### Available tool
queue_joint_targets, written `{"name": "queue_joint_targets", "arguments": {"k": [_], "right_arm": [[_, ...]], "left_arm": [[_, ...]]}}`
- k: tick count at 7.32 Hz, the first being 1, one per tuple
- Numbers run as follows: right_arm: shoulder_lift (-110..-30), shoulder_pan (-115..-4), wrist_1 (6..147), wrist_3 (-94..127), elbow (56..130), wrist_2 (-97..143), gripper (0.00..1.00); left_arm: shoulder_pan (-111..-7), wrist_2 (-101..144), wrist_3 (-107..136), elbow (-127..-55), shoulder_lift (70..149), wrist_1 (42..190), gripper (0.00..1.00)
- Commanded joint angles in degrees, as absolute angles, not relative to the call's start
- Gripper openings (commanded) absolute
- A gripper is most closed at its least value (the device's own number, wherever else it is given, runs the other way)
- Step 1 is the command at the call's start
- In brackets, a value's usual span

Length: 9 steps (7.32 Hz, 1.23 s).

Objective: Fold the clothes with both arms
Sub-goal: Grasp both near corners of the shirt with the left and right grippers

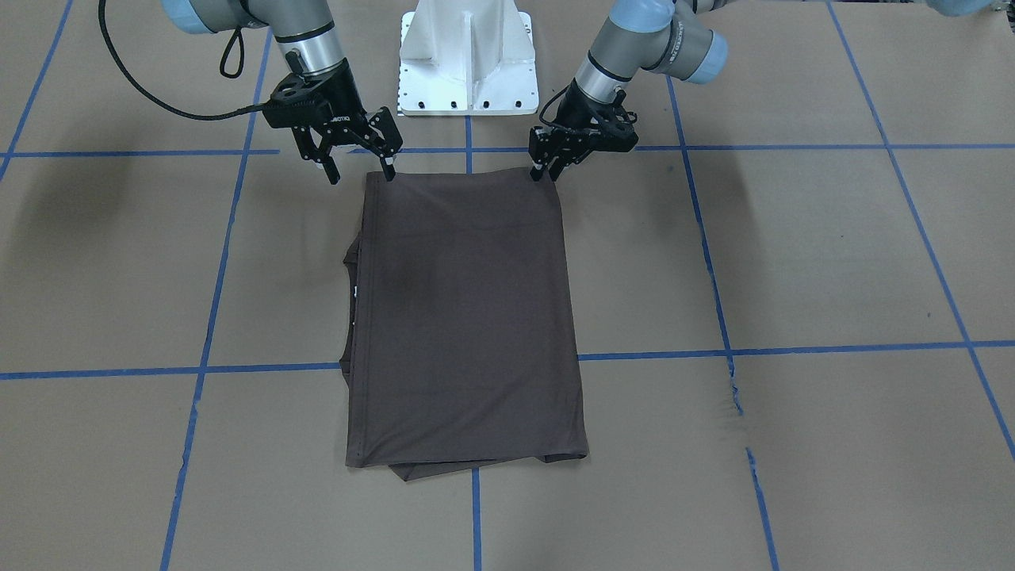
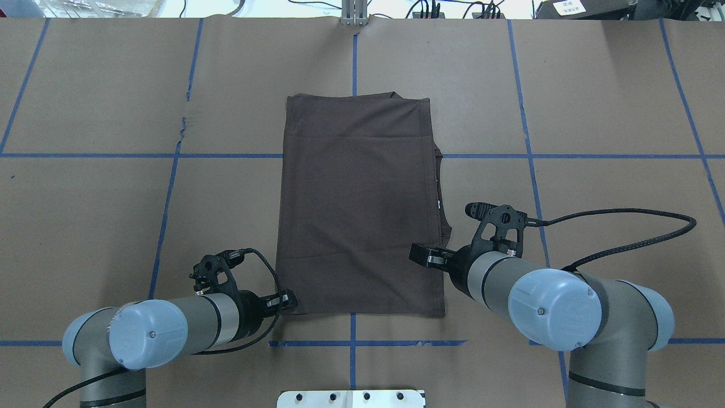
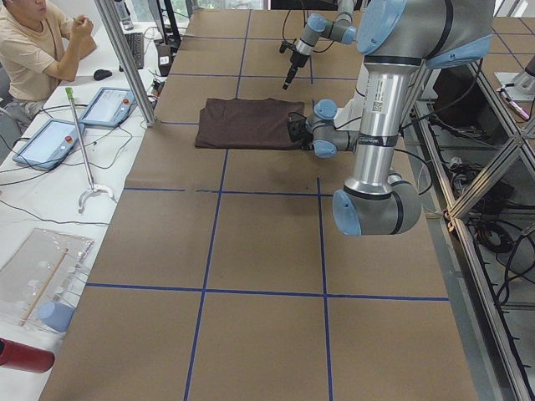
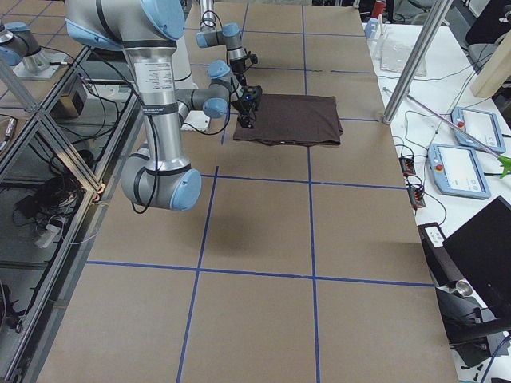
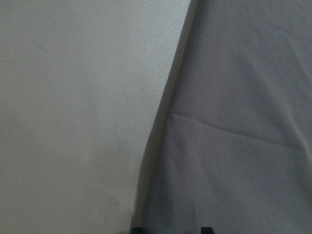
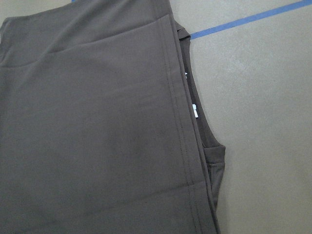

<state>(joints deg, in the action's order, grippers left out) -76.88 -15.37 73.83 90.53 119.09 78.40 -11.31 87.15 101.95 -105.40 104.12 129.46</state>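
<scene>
Unless caught through every layer, risks unfolding on lift. Find dark brown-grey thin-knit T-shirt (image 2: 357, 215) folded flat at centre of brown table (image 2: 85, 226). From overhead, see left black two-finger gripper (image 1: 545, 171) narrow astride 7 o'clock corner, not clamped; right black gripper (image 1: 361, 176) spread wide by 5 o'clock corner, empty. Beware uneven pinches skewing cloth or snagging ribbed collar (image 2: 445, 224) at 3 o'clock.

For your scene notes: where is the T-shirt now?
Front-facing view: the T-shirt lies folded mid-table, its robot-side corners by the left gripper and right gripper.
</scene>
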Motion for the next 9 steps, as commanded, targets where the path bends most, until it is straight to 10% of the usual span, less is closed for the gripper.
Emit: {"name": "queue_joint_targets", "arguments": {"k": [1,3,6,9], "right_arm": [[-76.9,-15.4,73.8,90.5,119.1,78.4,1.0],[-76.9,-15.3,73.8,90.8,118.8,78.4,1.0],[-76.6,-15.3,73.9,91.5,118.4,78.4,1.0],[-72.6,-14.5,79.5,106.5,117.9,78.4,0.8]], "left_arm": [[-10.1,87.1,102.0,-105.3,104.2,129.5,0.43],[-10.0,87.2,102.0,-105.4,104.3,129.5,0.01],[-10.3,87.3,101.6,-106.0,104.4,129.5,0.0],[-10.5,87.2,101.7,-106.1,104.7,129.5,0.0]]}}
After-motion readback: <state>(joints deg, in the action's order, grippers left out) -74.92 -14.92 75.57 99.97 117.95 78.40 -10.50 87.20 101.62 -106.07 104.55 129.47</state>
